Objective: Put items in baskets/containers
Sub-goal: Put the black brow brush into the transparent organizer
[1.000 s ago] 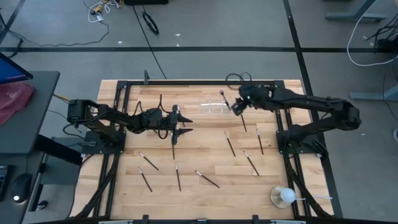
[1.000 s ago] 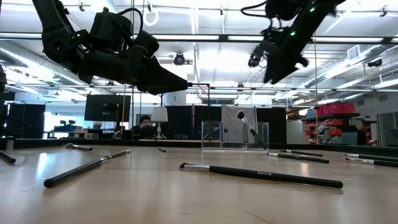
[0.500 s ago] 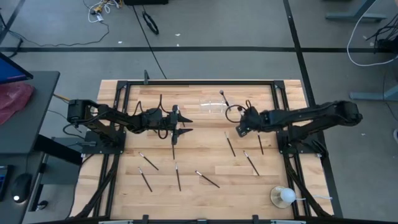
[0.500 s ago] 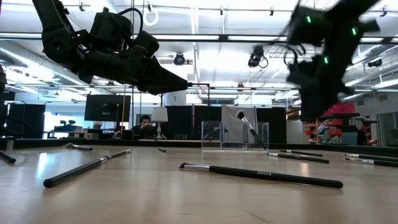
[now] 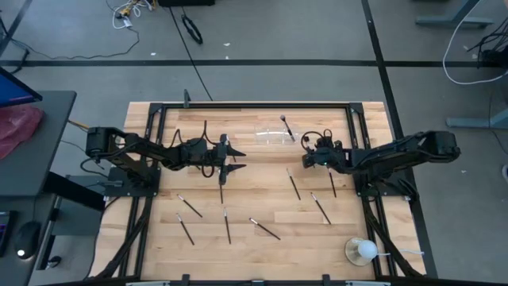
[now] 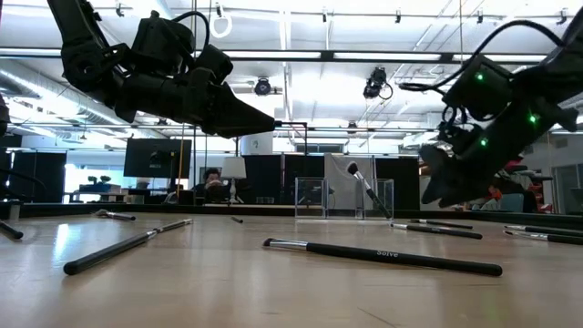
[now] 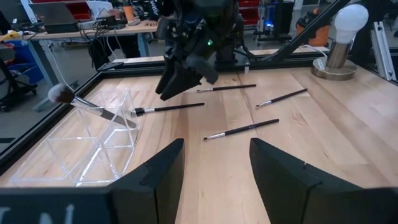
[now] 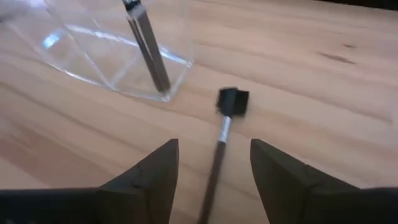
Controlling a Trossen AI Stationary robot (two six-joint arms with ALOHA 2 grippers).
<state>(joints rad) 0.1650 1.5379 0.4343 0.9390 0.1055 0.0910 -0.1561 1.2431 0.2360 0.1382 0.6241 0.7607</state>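
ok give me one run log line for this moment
left gripper: open, hovering, empty | right gripper: open, low over a brush beside organizer | one brush in organizer

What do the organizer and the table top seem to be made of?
The organizer looks like clear, glossy plastic or acrylic: the wood shows through its walls and its edges catch the light. The table top looks like light wood with a smooth finish: it shows plank seams and grain.

A white ball-shaped object [image 5: 365,251] on a grey base sits on the wooden table [image 5: 254,199].
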